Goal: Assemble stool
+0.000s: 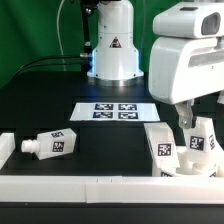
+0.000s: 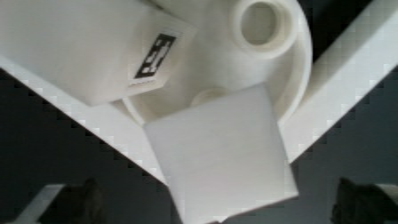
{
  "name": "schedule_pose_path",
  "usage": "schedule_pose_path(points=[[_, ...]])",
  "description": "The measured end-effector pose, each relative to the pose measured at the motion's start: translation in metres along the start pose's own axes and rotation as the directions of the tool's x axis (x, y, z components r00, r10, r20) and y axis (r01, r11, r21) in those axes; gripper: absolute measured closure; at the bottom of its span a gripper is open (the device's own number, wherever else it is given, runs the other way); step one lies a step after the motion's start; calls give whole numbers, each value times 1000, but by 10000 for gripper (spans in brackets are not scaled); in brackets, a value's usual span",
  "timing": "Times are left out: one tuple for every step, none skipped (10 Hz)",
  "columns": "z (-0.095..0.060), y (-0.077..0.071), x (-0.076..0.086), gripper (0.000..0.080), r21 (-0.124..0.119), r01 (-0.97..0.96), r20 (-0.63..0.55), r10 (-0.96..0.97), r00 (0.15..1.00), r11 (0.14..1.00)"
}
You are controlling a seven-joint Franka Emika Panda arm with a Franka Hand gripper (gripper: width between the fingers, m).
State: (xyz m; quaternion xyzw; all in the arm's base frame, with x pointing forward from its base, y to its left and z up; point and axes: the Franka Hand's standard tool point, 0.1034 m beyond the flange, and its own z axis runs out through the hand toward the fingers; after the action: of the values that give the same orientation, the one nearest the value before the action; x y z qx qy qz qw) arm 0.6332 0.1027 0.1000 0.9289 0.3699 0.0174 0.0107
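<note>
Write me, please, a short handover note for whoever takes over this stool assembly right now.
End effector: open, holding nothing, above the parts at the exterior view's right.
Parts: the white round plastic seat disc lies below it with two tagged white blocky legs standing in it, near the white border rail. A third white tagged leg lies alone at the exterior view's left.
Done: two legs stand in the seat; the one socket in view is empty.
Left: fit the third leg into the seat.

A green backdrop point(image 1: 25, 30) stood behind the black counter point(image 1: 40, 108); a white rail point(image 1: 100, 188) edged its front.
</note>
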Motion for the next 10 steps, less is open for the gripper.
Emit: schedule_pose_path(points=[[7,1,-1,151,-3,20,0,-20,1000,1000],[16,2,-3,151,-7,27,2,-27,1000,1000],[20,5,-3,151,-12,21,-1,-21,1000,1000],[21,5,-3,151,-12,3,0,-3,1000,1000],[21,6,-4,272,-12,2,1,-2,1000,1000],[21,5,-4,409,-12,-59,0,59,998,998],[21,5,-4,409,-11,-145,-1,145,989,989],[21,5,-4,465,-11,-250,-2,250,968,968],[22,5,-4,465,-11,-296,-2,296,955,955],[23,3,-2,465,-7,-483,0,483,875,875]])
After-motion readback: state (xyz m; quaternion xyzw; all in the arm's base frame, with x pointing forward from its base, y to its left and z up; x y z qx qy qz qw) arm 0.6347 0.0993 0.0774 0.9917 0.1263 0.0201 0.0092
